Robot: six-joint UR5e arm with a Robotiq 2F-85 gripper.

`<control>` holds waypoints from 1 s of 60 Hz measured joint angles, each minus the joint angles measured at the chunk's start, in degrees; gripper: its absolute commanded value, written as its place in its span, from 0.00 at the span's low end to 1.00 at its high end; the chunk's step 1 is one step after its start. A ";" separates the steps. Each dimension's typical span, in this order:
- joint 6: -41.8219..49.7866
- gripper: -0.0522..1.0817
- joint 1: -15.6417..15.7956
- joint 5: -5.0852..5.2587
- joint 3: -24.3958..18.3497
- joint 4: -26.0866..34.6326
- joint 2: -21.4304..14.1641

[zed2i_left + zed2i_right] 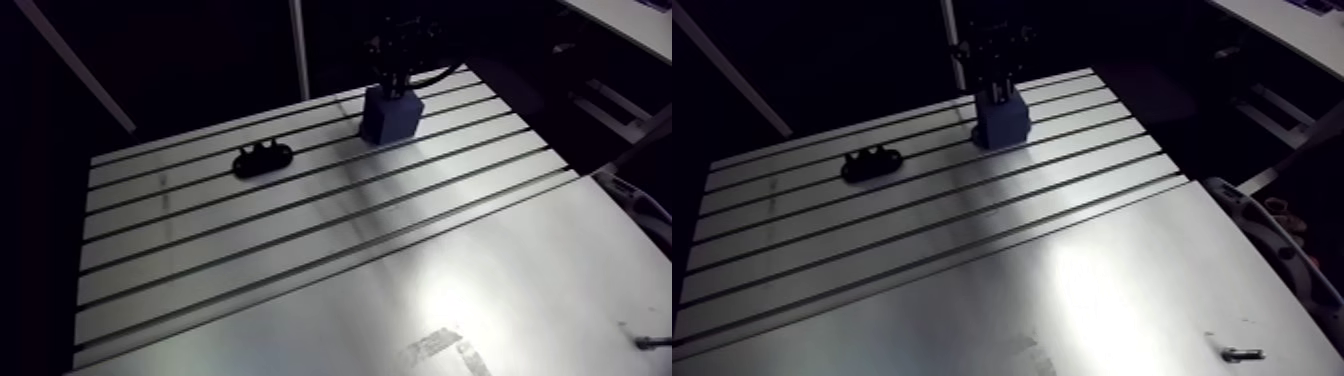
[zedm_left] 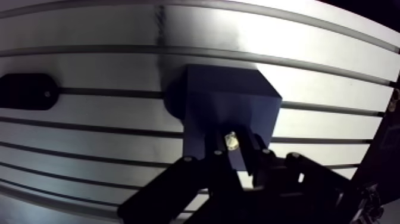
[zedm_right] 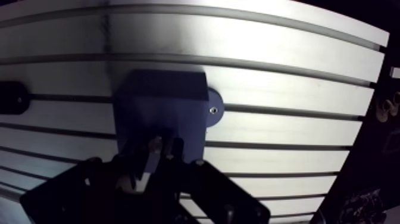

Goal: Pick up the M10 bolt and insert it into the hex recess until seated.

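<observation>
A dark blue block stands on the slotted table near its far edge. Its round base flange carries a small screw. My gripper hangs straight over the block's top face. The jaws are shut on a small silvery bolt, whose shiny end shows between the fingers. The bolt's lower part and the hex recess are hidden under the gripper, so I cannot tell whether the bolt touches the block. In the arm view the gripper is a dark shape directly above the block.
A flat black fixture lies on the table to the left of the block, also seen beside the gripper as the black fixture in the wrist view. A second loose bolt lies on the smooth plate near the front right edge.
</observation>
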 measured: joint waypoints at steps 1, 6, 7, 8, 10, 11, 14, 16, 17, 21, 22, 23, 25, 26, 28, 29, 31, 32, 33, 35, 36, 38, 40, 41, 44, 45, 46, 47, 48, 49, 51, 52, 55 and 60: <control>-0.02 0.69 0.00 -0.01 -0.01 0.02 -0.01; -0.20 0.69 0.00 -0.04 -0.03 0.11 -0.07; -0.25 0.69 0.00 -0.05 -0.03 0.13 -0.08; -0.32 0.69 0.00 -0.06 -0.03 0.15 -0.09; -0.47 0.69 0.00 -0.07 -0.03 0.19 -0.10; -0.58 0.69 0.00 -0.07 -0.03 0.20 -0.11; -0.95 0.69 0.00 -0.08 -0.02 0.23 -0.13; -1.25 0.69 0.00 -0.08 0.00 0.25 -0.15; -1.43 0.69 0.00 -0.09 0.01 0.26 -0.16; -2.27 0.69 0.00 -0.08 0.05 0.32 -0.21; -2.55 0.69 0.00 -0.08 0.05 0.34 -0.23; -2.82 0.69 0.00 -0.08 0.06 0.36 -0.24; -3.39 0.69 0.00 -0.06 0.08 0.38 -0.26; -3.73 0.69 0.00 -0.05 0.09 0.39 -0.28; -4.40 0.69 0.00 -0.03 0.12 0.41 -0.30; -4.81 0.69 0.00 -0.03 0.13 0.42 -0.32; -5.63 0.69 0.00 -0.01 0.16 0.43 -0.35; -6.21 0.69 0.01 0.01 0.18 0.44 -0.37; -6.50 0.69 0.01 0.01 0.20 0.45 -0.37; -7.47 0.69 0.02 0.04 0.23 0.46 -0.40; -8.06 0.69 0.03 0.07 0.25 0.46 -0.42; -9.17 0.69 0.05 0.12 0.29 0.47 -0.45; -10.03 0.69 0.07 0.15 0.32 0.47 -0.47; -10.71 0.69 0.08 0.17 0.34 0.48 -0.49; -12.24 0.69 0.11 0.21 0.38 0.49 -0.53; -12.68 0.69 0.11 0.23 0.40 0.49 -0.53; -13.11 0.69 0.12 0.24 0.41 0.49 -0.54; -13.54 0.69 0.12 0.25 0.41 0.49 -0.55; -14.01 0.69 0.12 0.26 0.42 0.49 -0.56; -14.40 0.69 0.13 0.28 0.42 0.50 -0.56; -15.21 0.69 0.14 0.30 0.42 0.50 -0.57; -15.61 0.69 0.14 0.31 0.42 0.50 -0.57; -16.62 0.69 0.15 0.33 0.42 0.50 -0.58; -18.17 0.69 0.16 0.37 0.43 0.50 -0.60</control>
